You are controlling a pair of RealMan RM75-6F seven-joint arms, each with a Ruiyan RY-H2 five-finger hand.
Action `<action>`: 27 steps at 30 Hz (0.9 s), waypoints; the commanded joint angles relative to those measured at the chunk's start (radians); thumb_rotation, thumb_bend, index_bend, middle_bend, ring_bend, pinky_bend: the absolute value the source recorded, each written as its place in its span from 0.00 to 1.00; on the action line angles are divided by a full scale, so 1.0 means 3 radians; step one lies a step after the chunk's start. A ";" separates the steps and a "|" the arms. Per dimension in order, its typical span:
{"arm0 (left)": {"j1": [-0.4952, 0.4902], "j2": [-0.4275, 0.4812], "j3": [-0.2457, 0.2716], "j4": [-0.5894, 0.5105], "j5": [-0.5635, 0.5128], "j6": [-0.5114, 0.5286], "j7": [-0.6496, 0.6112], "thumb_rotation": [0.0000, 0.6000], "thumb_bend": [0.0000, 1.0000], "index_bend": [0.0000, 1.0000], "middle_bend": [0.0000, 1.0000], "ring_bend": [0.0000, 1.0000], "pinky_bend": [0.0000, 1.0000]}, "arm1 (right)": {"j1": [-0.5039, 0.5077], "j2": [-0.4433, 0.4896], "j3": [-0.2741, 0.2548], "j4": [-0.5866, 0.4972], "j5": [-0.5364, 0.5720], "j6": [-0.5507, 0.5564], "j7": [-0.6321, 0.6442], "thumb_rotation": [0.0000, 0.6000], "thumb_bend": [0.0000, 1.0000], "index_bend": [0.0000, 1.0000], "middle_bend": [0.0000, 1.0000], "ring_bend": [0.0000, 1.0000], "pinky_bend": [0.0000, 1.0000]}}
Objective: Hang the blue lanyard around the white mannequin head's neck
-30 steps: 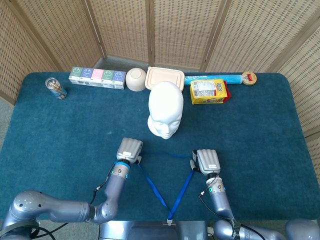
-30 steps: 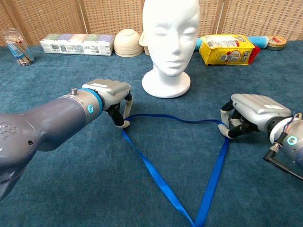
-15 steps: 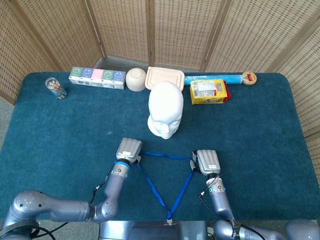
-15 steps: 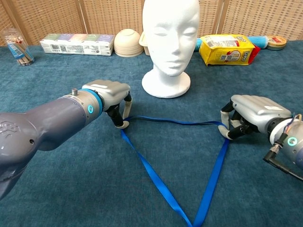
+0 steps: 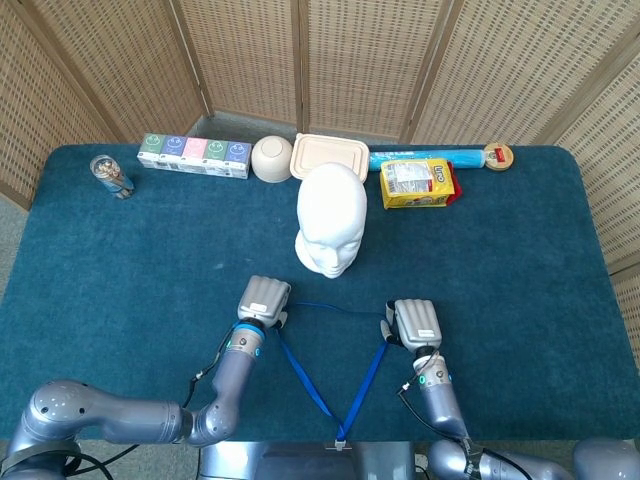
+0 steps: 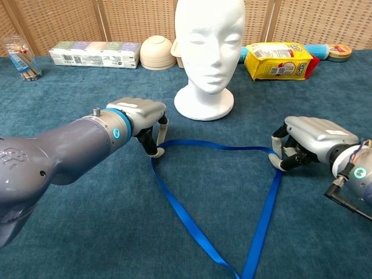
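The white mannequin head (image 5: 331, 218) (image 6: 208, 53) stands upright mid-table, facing me. The blue lanyard (image 5: 330, 362) (image 6: 221, 197) is stretched into a triangle in front of it, its point at the table's near edge. My left hand (image 5: 263, 299) (image 6: 140, 118) pinches the lanyard's left corner. At the right corner my right hand (image 5: 413, 322) (image 6: 311, 139) grips the strap, fingers curled. The strap between the two hands (image 6: 218, 146) runs low over the cloth, short of the head's base.
Along the back edge stand a jar of sticks (image 5: 110, 176), a row of small cartons (image 5: 194, 155), a beige bowl (image 5: 271, 157), a lidded tray (image 5: 330, 155), a yellow snack bag (image 5: 419, 183), a blue roll (image 5: 425, 157) and a tape roll (image 5: 497, 156). Wicker screens surround the blue table cloth (image 5: 130, 260).
My left hand has shifted slightly right and toward the head, carrying its corner of the lanyard. The strap between the hands has shifted a little toward the head. My right hand has barely moved.
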 commanded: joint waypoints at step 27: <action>-0.0018 -0.0096 0.0012 0.0125 0.0026 0.0027 0.0042 0.84 0.43 0.62 1.00 1.00 0.99 | -0.0012 0.0029 0.0008 -0.0017 0.0012 0.0005 0.0065 0.79 0.51 0.62 0.89 1.00 1.00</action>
